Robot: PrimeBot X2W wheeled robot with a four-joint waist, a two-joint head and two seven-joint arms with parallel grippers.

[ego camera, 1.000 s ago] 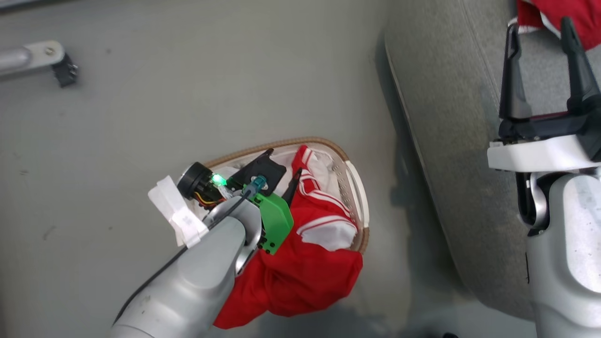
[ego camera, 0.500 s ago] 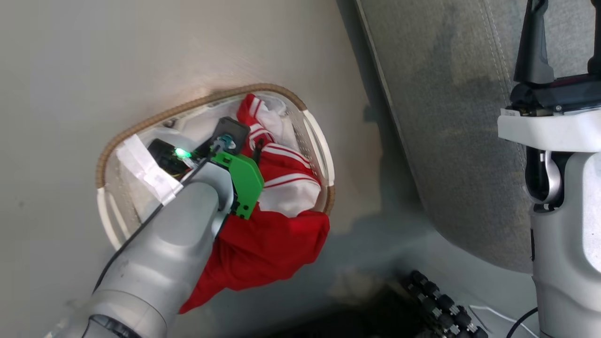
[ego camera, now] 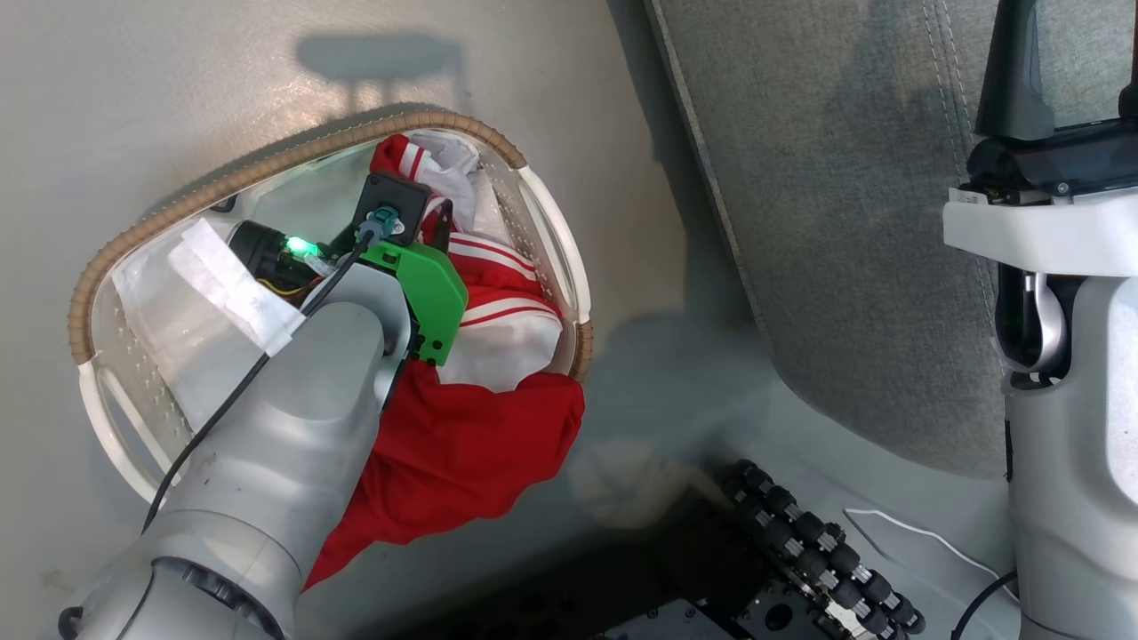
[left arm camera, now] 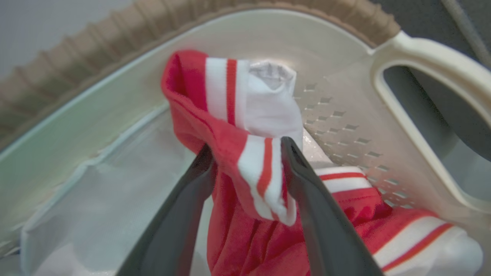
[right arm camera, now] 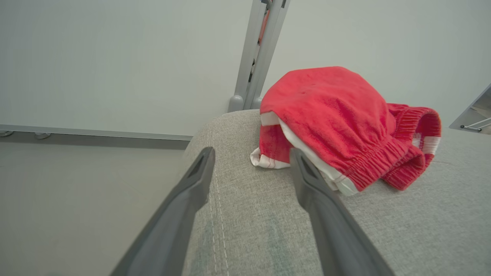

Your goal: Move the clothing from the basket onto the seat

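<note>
The left gripper (left arm camera: 247, 147) is down inside the basket with its two long dark fingers (left arm camera: 180, 218) spread apart. They straddle a raised fold of a soft red fabric garment with white stripe trim (left arm camera: 230, 142). The cloth sits between them, but I would not call it pinched yet.

To do this grab well, I'd say the fingers should shut on that fold alone, deep enough to catch both layers. They should stay clear of the thin white cloth liner (left arm camera: 96, 199) lying loose just beside them. A high, straight lift looks wise. From above, much of the plain red part hangs over the near side of the small oval white plastic laundry basket with perforated sides and a brown woven rim (ego camera: 267, 169). That trailing cloth could drag a light basket along.

The garment is limp and bunched, and the striped band holds a crisper edge than the rest. The basket wall is smooth and glossy, dotted with small slots.

The right gripper (right arm camera: 251, 153) hangs over the large grey woven-fabric upholstered seat cushion (right arm camera: 268, 230), its fingers apart and holding nothing. Just beyond it, a second red garment with an elastic gathered hem (right arm camera: 330, 111) lies heaped on the cushion near its rounded corner, beside the stitched seam.
</note>
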